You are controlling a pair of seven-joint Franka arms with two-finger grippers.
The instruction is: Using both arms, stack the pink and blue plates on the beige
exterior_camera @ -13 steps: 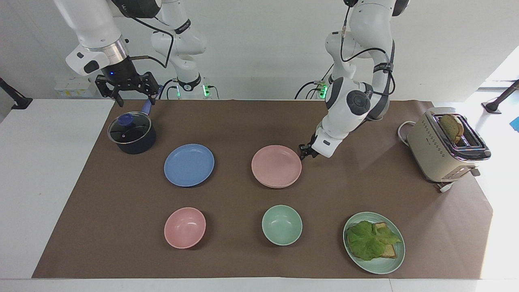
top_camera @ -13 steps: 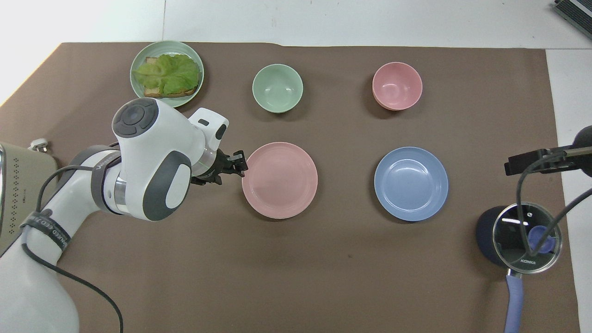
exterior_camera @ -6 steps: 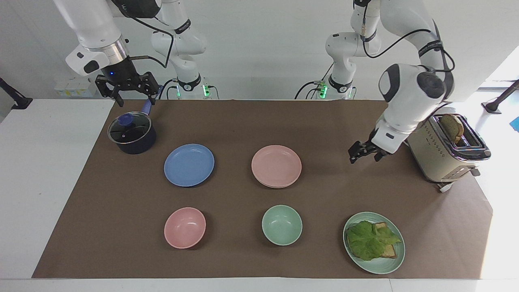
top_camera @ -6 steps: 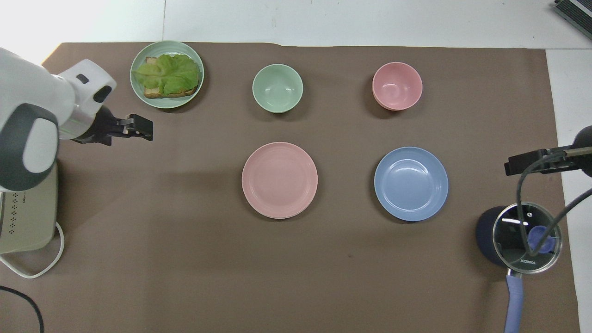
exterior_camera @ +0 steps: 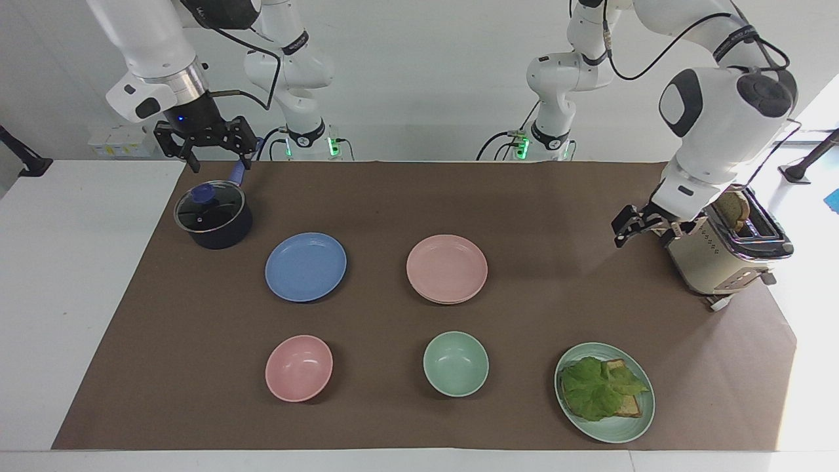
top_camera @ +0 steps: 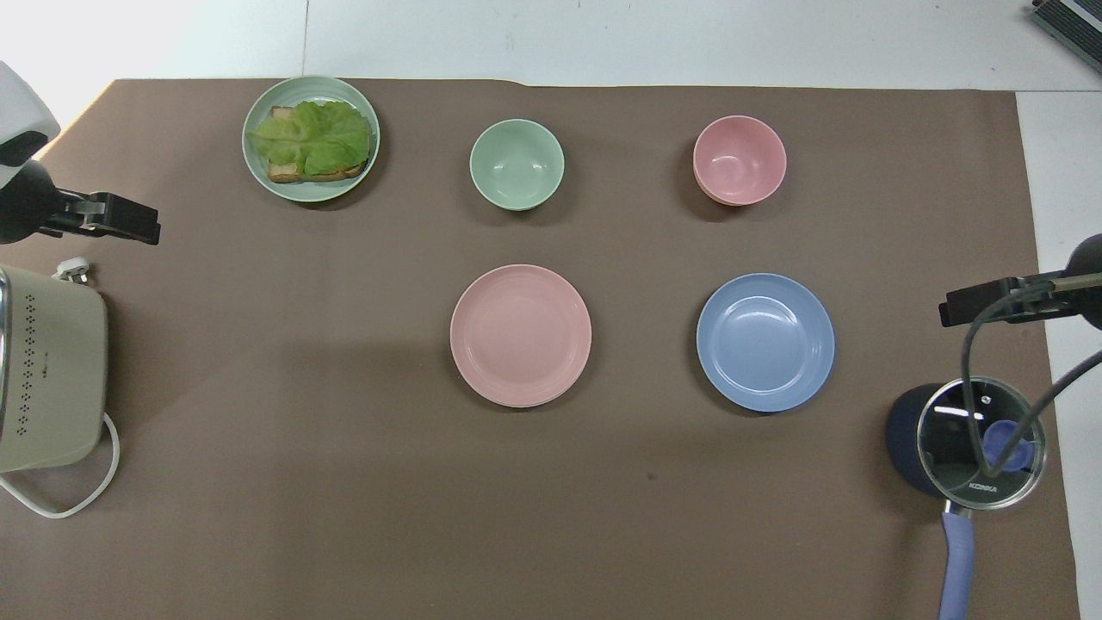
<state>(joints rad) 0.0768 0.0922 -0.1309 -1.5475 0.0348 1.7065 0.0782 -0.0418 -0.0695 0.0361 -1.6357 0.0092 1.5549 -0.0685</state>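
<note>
The pink plate (exterior_camera: 447,267) (top_camera: 521,335) lies mid-mat on another plate of equal size. Of the beige plate only a thin rim (exterior_camera: 452,301) shows under it. The blue plate (exterior_camera: 305,267) (top_camera: 765,342) lies flat beside this stack, toward the right arm's end. My left gripper (exterior_camera: 639,235) (top_camera: 129,226) hangs open and empty over the mat next to the toaster, well clear of the plates. My right gripper (exterior_camera: 219,164) (top_camera: 951,310) waits open and empty near the pot.
A dark lidded pot (exterior_camera: 213,216) (top_camera: 964,443) stands at the right arm's end. A cream toaster (exterior_camera: 721,242) (top_camera: 47,379) holding bread stands at the left arm's end. Farther out lie a pink bowl (exterior_camera: 299,368), a green bowl (exterior_camera: 455,364) and a green plate (exterior_camera: 645,426) with lettuce toast.
My left gripper opened at the pink plate's rim, then swung up and away to the toaster. The pink plate stays on the stack. The right arm has not moved.
</note>
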